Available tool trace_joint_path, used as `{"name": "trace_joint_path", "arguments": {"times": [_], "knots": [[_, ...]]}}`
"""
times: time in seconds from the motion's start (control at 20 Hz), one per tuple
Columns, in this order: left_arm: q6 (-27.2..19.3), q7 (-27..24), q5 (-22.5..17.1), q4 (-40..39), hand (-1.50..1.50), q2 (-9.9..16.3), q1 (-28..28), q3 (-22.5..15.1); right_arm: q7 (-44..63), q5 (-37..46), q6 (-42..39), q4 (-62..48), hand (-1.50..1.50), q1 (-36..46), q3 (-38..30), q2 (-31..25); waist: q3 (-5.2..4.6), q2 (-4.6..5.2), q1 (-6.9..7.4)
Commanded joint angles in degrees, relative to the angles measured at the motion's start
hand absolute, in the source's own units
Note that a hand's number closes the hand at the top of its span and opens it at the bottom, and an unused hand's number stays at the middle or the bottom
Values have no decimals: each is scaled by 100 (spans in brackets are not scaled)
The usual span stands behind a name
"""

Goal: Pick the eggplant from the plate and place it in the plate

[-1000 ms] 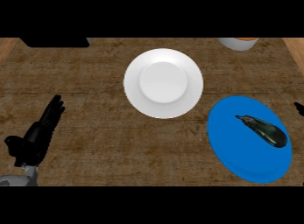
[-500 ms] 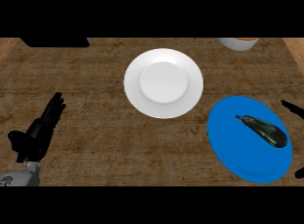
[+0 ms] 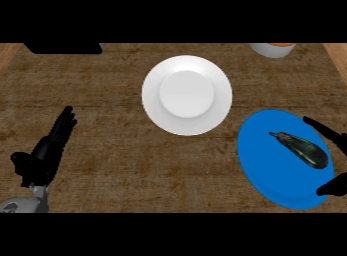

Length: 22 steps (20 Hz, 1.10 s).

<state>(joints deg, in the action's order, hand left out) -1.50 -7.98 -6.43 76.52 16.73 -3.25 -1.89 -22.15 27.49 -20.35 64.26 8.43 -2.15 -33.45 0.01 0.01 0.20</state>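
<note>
Counter [image 3: 117, 150], brown wood-look, fills the view. Next in size: blue plate [image 3: 275, 165] at lower right, then white plate [image 3: 187, 95] near centre, apart from the blue one w/ a strip of counter between. Left hand [image 3: 47, 155] rests at lower left, fingers straight and up, holding nothing. Right hand [image 3: 342, 150] sits over the blue plate's right rim, fingers and thumb spread wide either side of the eggplant [image 3: 303, 150] but not touching it as far as I can tell. Eggplant, small and dark, lies on the blue plate's right half. Bowl [image 3: 272, 48] edge at top, partly cut off.

Progress, my read: 0 of 2 steps done. Grasp not yet made; lift and transfer to white plate both left.
</note>
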Motion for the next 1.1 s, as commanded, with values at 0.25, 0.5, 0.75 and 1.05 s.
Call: {"name": "trace_joint_path", "arguments": {"times": [0.25, 0.5, 0.75, 1.05], "knots": [[291, 270, 178, 253, 0, -202, 80, 215, 118, 441, -245, -292, -150, 428, -150, 265, 0, -3, -9], [220, 223, 359, 385, 0, -231, 212, 227, -928, 738, -54, -891, 150, 452, 45, 273, 0, -3, -3], [343, -131, 332, -380, 0, -355, -278, 410, -1640, 991, 642, -1633, 150, 599, 1, 465, 1, 8, -15], [223, 92, 318, 89, 0, -141, 258, 567, 1530, 883, 1994, -1283, 150, -165, -814, 1559, -61, -110, -486]]}}
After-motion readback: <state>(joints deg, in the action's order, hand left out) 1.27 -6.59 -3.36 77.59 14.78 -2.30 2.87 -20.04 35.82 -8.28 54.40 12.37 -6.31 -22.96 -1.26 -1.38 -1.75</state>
